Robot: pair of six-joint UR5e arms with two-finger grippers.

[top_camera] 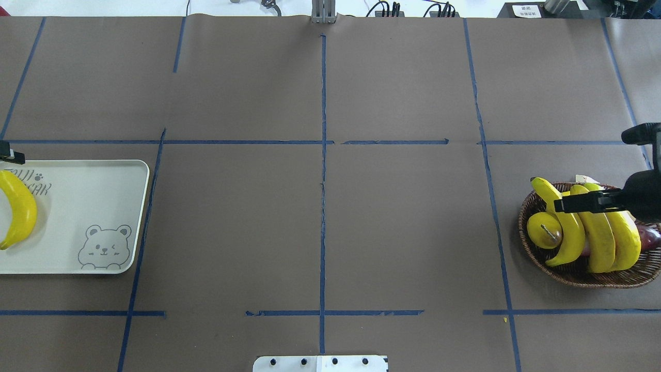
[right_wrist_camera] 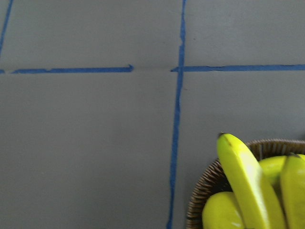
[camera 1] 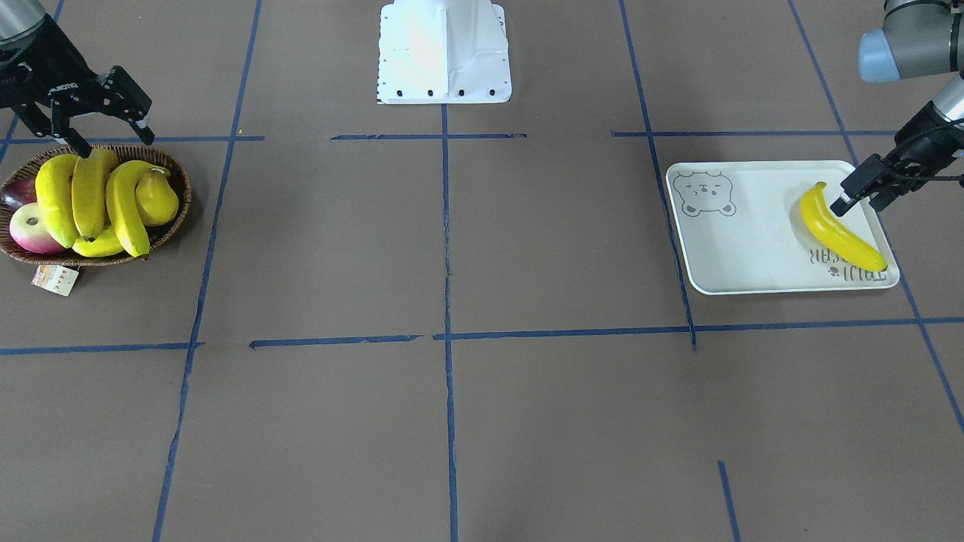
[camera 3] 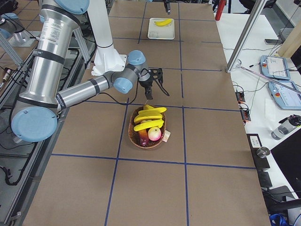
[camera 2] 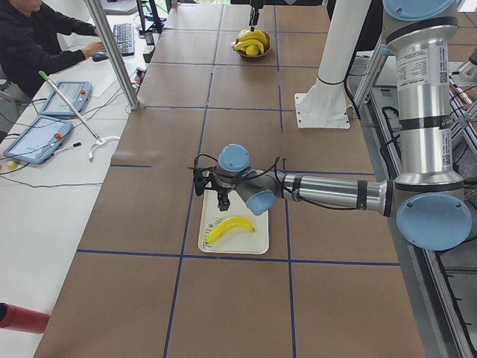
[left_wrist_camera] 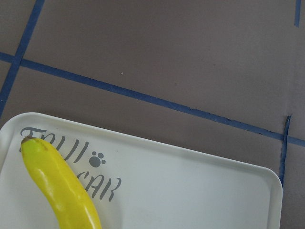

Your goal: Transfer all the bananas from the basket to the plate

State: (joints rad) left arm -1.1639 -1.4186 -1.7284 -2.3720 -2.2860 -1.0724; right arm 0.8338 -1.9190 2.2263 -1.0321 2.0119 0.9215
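Four yellow bananas (camera 1: 90,192) (top_camera: 599,232) lie piled in the dark wicker basket (camera 1: 177,218) (top_camera: 526,227). My right gripper (camera 1: 113,139) (camera 3: 157,89) hangs open just above their far ends, one fingertip (camera 1: 79,147) close to a banana's tip. Nothing is between its fingers. Another banana (camera 1: 836,233) (top_camera: 20,206) (left_wrist_camera: 62,191) rests on the white bear plate (camera 1: 723,248) (top_camera: 93,196) over the lettering. My left gripper (camera 1: 858,202) stands open beside that banana's upper end, holding nothing.
A yellow pear (camera 1: 157,197), a red-and-yellow apple (camera 1: 30,226) and a dark fruit share the basket, whose paper tag (camera 1: 55,278) lies beside it. The white robot base (camera 1: 444,53) stands mid-table. A person (camera 2: 37,37) sits at a side desk with tablets.
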